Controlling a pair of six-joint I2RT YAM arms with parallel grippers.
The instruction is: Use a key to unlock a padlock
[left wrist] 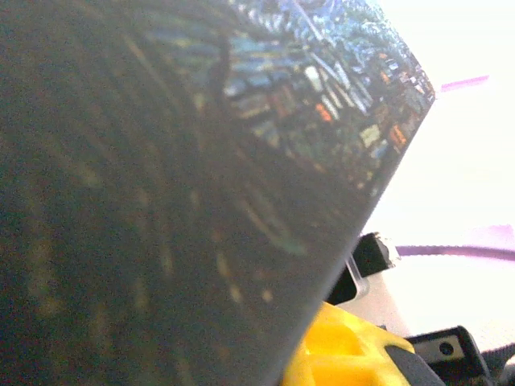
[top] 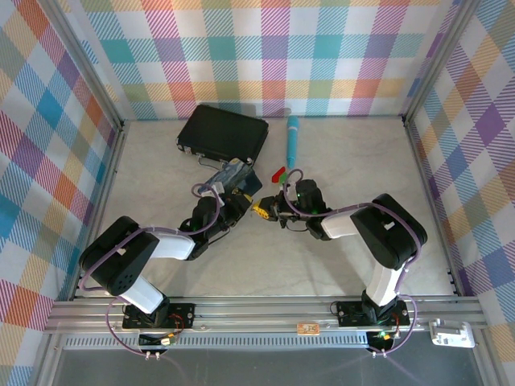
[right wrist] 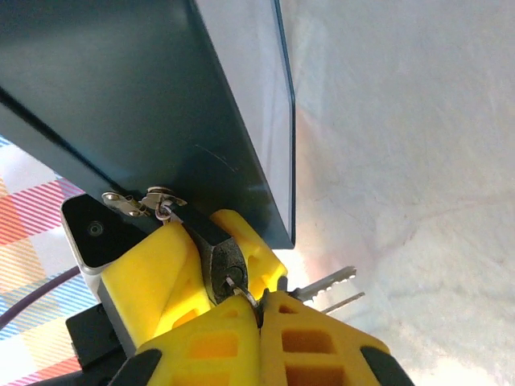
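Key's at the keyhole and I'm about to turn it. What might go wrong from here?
Slip: the right gripper pinches the key only at its fingertips, so a twist may slide off.
Snag: the spare keys sticking out beside it could catch on the box.
Swing: the padlock hangs from the hasp, so torque might shift the box.

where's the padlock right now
Right wrist view, lower left: the padlock hangs from the painted box's latch, pinched in the left gripper, with the key at its keyhole just above the right gripper.
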